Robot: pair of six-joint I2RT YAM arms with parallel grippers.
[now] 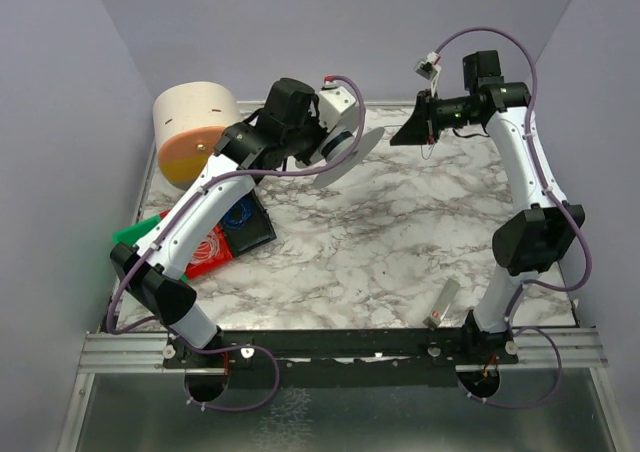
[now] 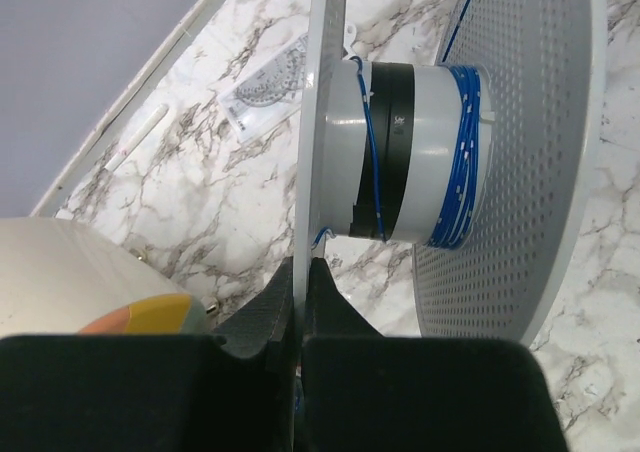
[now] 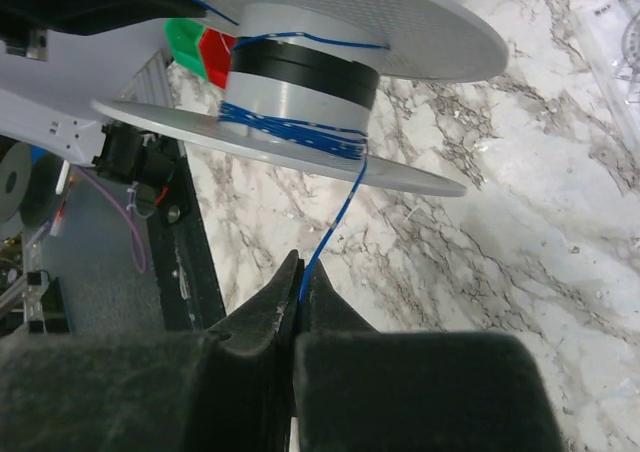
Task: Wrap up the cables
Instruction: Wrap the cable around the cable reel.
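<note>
Blue cable is very thin, far thinner than a finger of either tool, and runs as one taut strand from the right tool up to a spool. The right tool is clenched on that strand, which disappears between its black pads. On the spool the cable lies in a tight band of turns at one end of the pale grey hub, against a perforated flange; a single loose turn crosses the black band around the middle of the hub. The left tool is clamped on the rim of the other flange and holds the spool in the air over the far middle of the marble surface, with the right tool just to its right.

At the left of the surface, partly under the left arm, a black tray holds a blue coil, and a red tray beside it on the near side holds a whitish coil. A green piece pokes out to their left; I cannot tell what is in it. At the far left a cream cylinder with an orange end lies on its side. A clear protractor lies flat on the marble.
</note>
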